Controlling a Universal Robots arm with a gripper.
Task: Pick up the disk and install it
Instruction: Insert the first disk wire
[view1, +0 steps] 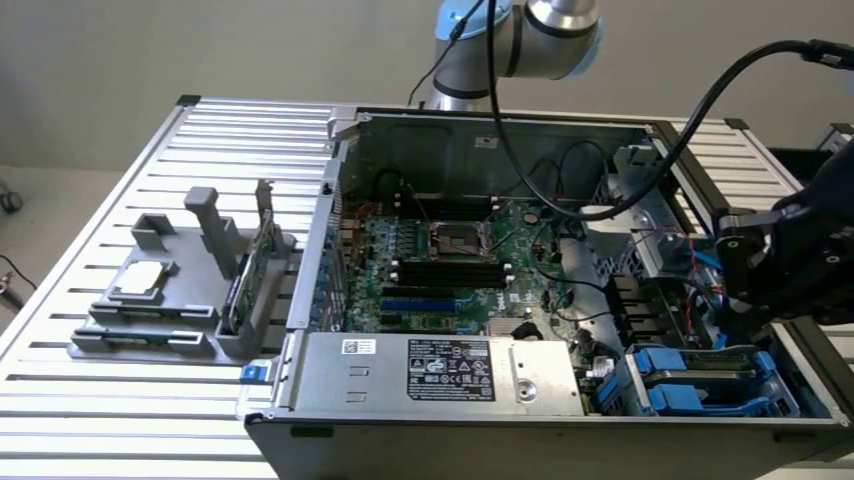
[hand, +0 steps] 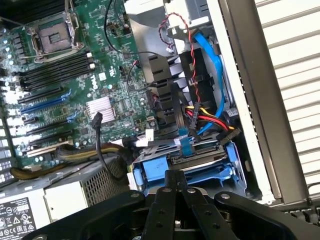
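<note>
Disk, a flat silver-grey hard drive in a blue plastic carrier (view1: 703, 362) (hand: 155, 172), stands on edge in the drive bay at the near corner of the open grey metal computer case (view1: 467, 120), on the exterior view's right, just beside the large silver power supply box with stickers (view1: 441, 370) (hand: 30, 205). Black gripper (view1: 738, 318) (hand: 175, 176) hangs right above the disk. Wrist view shows the two fingers drawn together, tips meeting over the carrier's near edge, nothing seen between them; whether the tips touch the carrier can't be told. In the exterior view the gripper is a dark mass over the bay and its jaws can't be read. The wrist view also picks out the red, yellow and black cable bundle (hand: 205, 117) and a blue flat cable (hand: 210, 55) running down toward the bay. Green motherboard (view1: 454, 260) (hand: 75, 75) lies beyond the bay. The exterior view adds the silver-and-blue arm (view1: 534, 30) behind the case, the slatted aluminium table (view1: 80, 400), and a grey plastic fixture holding a small square silver chip (view1: 143, 280) on its left, well apart from the case
</note>
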